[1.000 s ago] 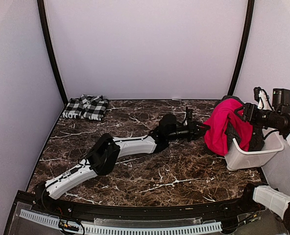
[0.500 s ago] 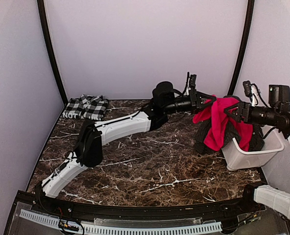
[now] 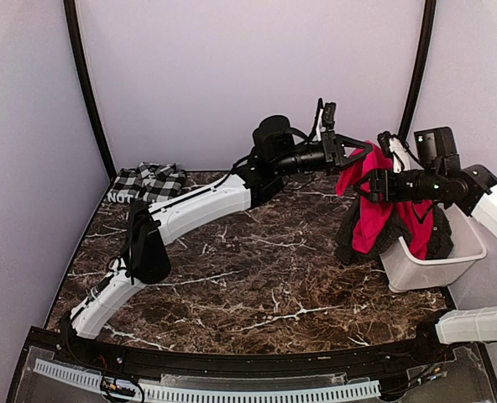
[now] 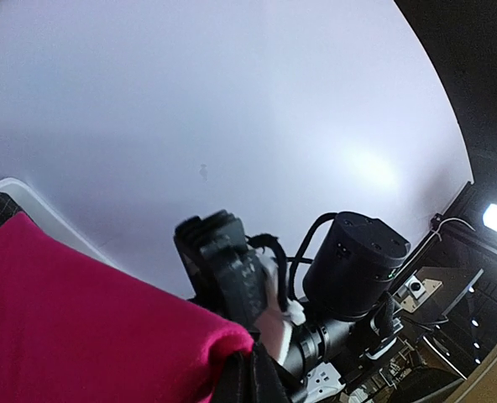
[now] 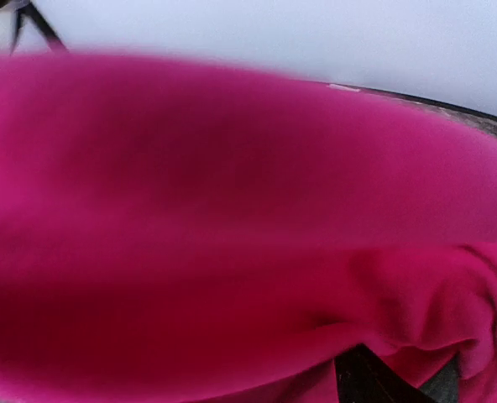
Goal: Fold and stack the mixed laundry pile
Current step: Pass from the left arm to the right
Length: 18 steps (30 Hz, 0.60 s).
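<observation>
On the dark marble table (image 3: 257, 277), off to the right, a white bin (image 3: 429, 273) stands with dark cloth (image 3: 346, 243) spilling over its near-left side. The red garment (image 3: 368, 222) hangs above that edge, its long axis running straight up and down and its loose end pointing down at the table. I can read no label on it. The left claw (image 3: 347, 154) is pinched tight on its top left corner. The right claw (image 3: 373, 185) is pressed into the red cloth just below; I cannot tell how wide it stands. Far back in the left corner the checked garment (image 3: 148, 183) lies flat, lengthwise along the wall. White marks at its near-left edge read 'NOT'.
</observation>
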Motion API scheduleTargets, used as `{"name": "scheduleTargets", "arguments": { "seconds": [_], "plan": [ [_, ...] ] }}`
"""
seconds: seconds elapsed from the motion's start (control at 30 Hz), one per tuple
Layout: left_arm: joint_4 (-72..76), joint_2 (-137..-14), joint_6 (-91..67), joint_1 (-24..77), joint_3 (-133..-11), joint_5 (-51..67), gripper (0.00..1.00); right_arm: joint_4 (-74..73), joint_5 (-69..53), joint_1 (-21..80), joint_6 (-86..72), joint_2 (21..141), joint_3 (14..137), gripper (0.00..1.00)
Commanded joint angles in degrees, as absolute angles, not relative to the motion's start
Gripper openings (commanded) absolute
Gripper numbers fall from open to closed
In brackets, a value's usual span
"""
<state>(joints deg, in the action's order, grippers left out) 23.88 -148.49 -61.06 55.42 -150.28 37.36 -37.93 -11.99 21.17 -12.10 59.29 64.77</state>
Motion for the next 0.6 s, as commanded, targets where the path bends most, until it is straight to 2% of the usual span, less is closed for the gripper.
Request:
{"name": "scheduleTargets", "arguments": {
  "seconds": [0.0,0.1,0.13,0.27,0.37,0.47,0.53,0.57],
  "plan": [
    [26.0,-144.5,-60.1,55.9,-151.1,39.9,0.0,-39.4,10.0,22.1,-17.2,60.8,68.8,0.7],
    [26.9,-143.8,-60.3,56.1,-150.9,40.8,0.0,-36.5,15.4,21.9,-17.8,60.0,67.9,0.63],
    [27.0,-143.6,-60.2,56.2,-150.8,41.0,0.0,-36.1,16.8,21.8,-17.6,60.1,68.0,0.57],
    [27.8,-142.2,-59.3,56.5,-149.5,42.5,0.0,-34.7,20.5,20.2,-16.5,61.3,69.9,0.28],
    [27.7,-140.9,-57.9,56.7,-148.5,43.5,0.0,-32.9,20.1,17.4,-15.5,61.6,71.4,0.0],
    [28.0,-139.5,-56.2,56.9,-146.8,43.9,0.0,-31.9,18.9,14.1,-14.7,62.0,73.5,0.0],
    [28.1,-138.0,-55.2,56.8,-145.0,43.6,0.14,-30.7,17.8,12.2,-13.7,61.7,74.9,0.0],
    [28.2,-137.6,-54.9,56.7,-143.6,43.4,0.35,-29.7,17.3,11.5,-13.3,61.5,75.8,0.0]
  ]
}}
